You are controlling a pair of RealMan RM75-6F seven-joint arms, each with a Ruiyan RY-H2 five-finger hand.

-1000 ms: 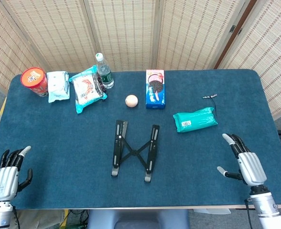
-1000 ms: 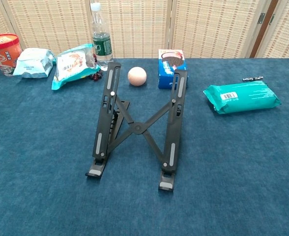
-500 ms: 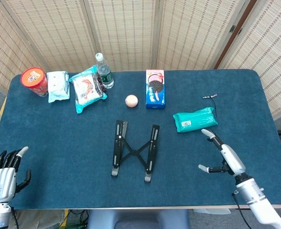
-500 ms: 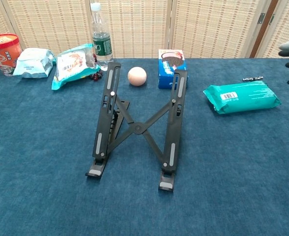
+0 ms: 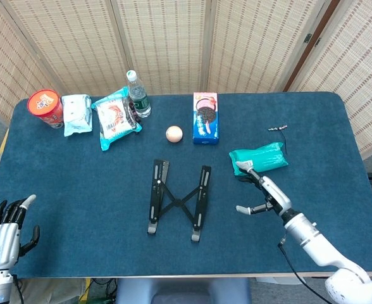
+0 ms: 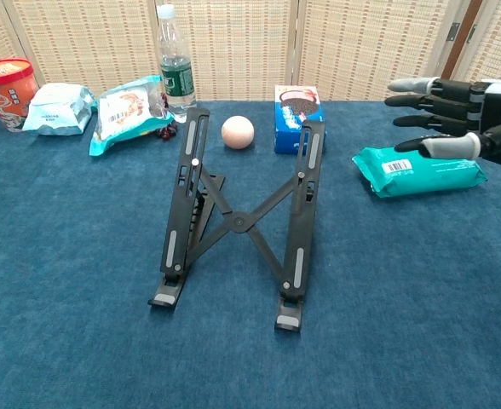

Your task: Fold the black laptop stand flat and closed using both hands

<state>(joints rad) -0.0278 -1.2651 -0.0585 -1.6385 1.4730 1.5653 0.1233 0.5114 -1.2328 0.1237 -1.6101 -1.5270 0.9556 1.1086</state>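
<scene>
The black laptop stand [image 5: 176, 201] [image 6: 238, 223] stands unfolded at the table's middle, its two rails joined by crossed struts and propped up at the back. My right hand [image 5: 262, 191] [image 6: 455, 115] hovers to the right of the stand with fingers spread, pointing toward it and holding nothing. It sits in front of the teal pack. My left hand [image 5: 6, 231] hovers at the table's near left corner, fingers apart, far from the stand; the chest view does not show it.
A teal pack [image 5: 259, 158] lies right of the stand. Along the back are a red cup [image 5: 45, 107], two snack bags [image 5: 77, 114] [image 5: 115, 118], a water bottle [image 5: 137, 95], a peach ball [image 5: 174, 133], a cookie box [image 5: 205, 118] and a small metal piece [image 5: 277, 128].
My right hand has swept left from the table's near right edge toward the stand and entered the chest view. The left hand has barely moved. The stand has not moved.
</scene>
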